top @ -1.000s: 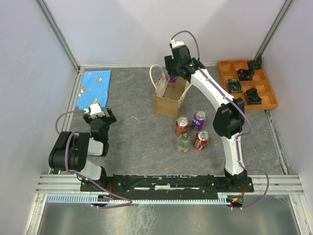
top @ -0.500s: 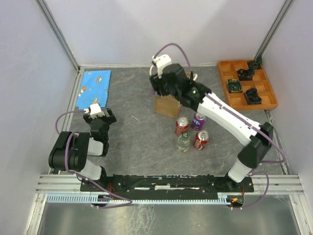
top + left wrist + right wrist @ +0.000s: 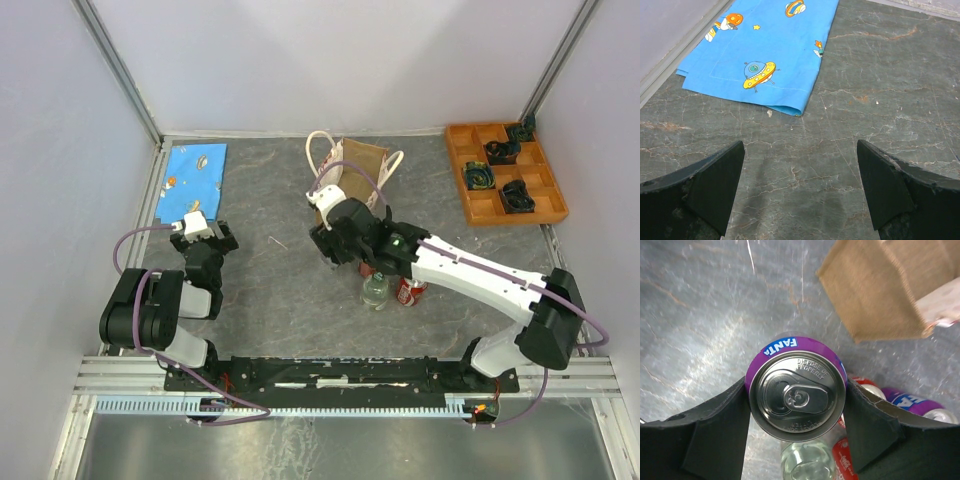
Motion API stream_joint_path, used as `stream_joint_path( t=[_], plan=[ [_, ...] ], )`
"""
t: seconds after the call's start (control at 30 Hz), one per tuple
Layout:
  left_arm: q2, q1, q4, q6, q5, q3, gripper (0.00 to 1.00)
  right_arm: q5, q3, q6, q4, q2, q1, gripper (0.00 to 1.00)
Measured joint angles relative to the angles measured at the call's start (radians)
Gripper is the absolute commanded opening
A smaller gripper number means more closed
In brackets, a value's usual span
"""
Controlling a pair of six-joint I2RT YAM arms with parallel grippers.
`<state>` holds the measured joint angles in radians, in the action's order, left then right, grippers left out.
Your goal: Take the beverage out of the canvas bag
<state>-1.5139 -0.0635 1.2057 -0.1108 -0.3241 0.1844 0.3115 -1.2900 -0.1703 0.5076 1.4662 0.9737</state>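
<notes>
Purple can, cream-handled tan canvas bag, blue cloth — spaceship print — seemingly red cans

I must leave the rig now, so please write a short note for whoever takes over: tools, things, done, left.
Left tool: open, above the table near the blue cloth.
Right tool: shut on the purple Fanta can, upright, outside the canvas bag, beside the other drinks.
Done: the can is out of the bag.
Left: probably set it down and release.
</notes>
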Motion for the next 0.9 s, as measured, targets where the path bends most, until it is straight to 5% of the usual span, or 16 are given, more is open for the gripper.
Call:
stream_joint_path(
  t=[0.9],
  plan=[
    [0.000,-0.006,0.000,0.000,-0.009,0.000,0.99,-0.051,0.189,-0.091,-0.133,0.153,0.034,0.02]
  ],
)
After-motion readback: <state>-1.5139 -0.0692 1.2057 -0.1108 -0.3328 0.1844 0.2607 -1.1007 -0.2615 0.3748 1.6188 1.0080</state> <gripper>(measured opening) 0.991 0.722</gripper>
